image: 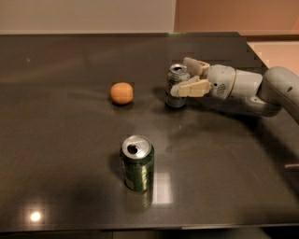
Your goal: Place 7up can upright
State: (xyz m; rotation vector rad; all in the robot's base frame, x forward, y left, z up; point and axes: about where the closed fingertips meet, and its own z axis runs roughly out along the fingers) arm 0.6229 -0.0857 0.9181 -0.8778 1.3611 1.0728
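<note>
Item 1. 7up can (174,79). Small, silver-grey, shiny, faint green marking on the body. Upright on its base, opened top upward. Placed right of centre on the far half of the counter (56,140). Between the two open fingers of the claw.

Item 2. Claw (180,76). Cream-coloured, two fingers, reaching in level from the right at about mid-height of the 7up can. Open around that can: near finger (190,88) laid across the front of the body, far finger behind the upper rim on the right. Joined to a pale grey wrist and arm (243,88) stretching off the right edge, low over the counter, with a dark reflection beneath.

Item 3. Orange ball-shaped object (122,93). Round, matte, possibly a fruit. Resting on the counter left of the 7up can, at about the same depth, apart from it.

Item 4. Dark green can (137,163). Silver top with open mouth, upright. Set nearer the front edge, well apart from the 7up can and from the orange object, forward of the gap between them. Faint mirror image below it in the surface.

Item 5. Counter. Dark, glossy, spanning nearly the whole view. Bright light spot reflected at lower left, paler patch just right of the green can.

Item 6. Background. Pale wall (84,14) behind the far edge at left, peach-toned wall (233,14) at right.
</note>
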